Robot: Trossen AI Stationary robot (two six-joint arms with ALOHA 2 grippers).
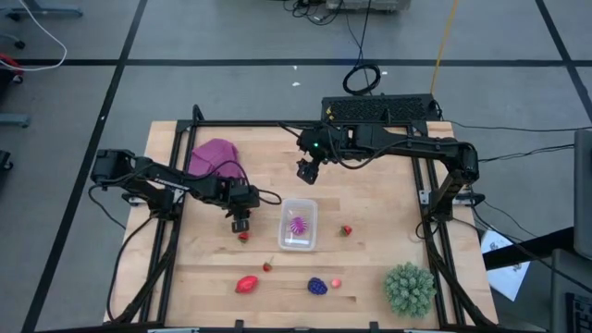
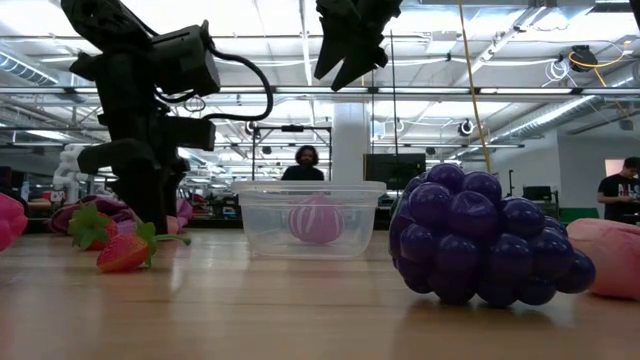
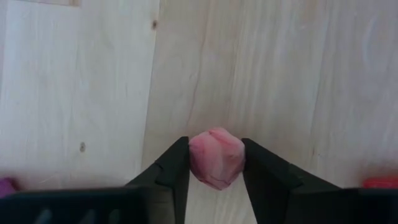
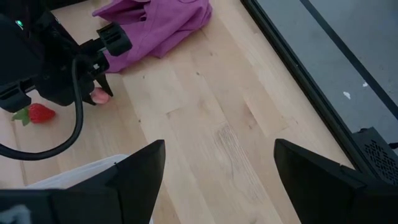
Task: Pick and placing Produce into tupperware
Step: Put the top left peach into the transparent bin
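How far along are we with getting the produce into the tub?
Done: one spiky magenta fruit lies in the tupperware. In hand: the left gripper has its fingers around a pink piece at table level. The right gripper waits open above the table. Left: strawberries, a larger red piece, the purple grapes, a small pink piece.

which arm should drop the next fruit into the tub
Left. The left gripper is already shut on a pink fruit beside the tub; the right gripper hangs open and empty behind it.
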